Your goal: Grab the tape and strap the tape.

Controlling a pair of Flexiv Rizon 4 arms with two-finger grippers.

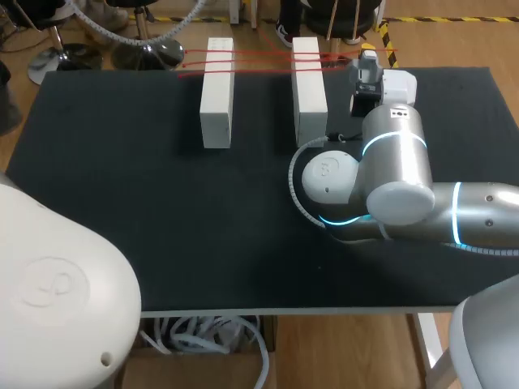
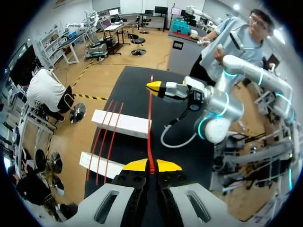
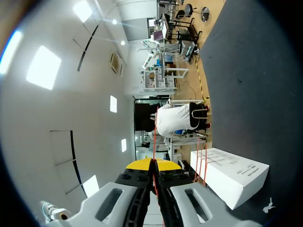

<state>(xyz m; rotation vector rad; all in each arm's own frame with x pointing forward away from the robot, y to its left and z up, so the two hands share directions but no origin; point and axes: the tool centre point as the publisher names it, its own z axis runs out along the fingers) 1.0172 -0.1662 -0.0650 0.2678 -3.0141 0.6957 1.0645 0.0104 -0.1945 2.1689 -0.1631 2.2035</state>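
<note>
A thin red tape runs taut through the air from my left gripper, shut on one end, to my right gripper, shut on the other. Three more red strands lie across the tops of two white blocks, the left block and the right block, at the table's far side. In the head view my right gripper hangs just past the right block by the far edge; my left gripper does not show there. In the right wrist view the tape leaves my right gripper, with one white block beside it.
The black table stretches wide in front of the blocks. My right arm's silver body and its grey cable lie over the right middle. The white housing of my left arm covers the near left corner.
</note>
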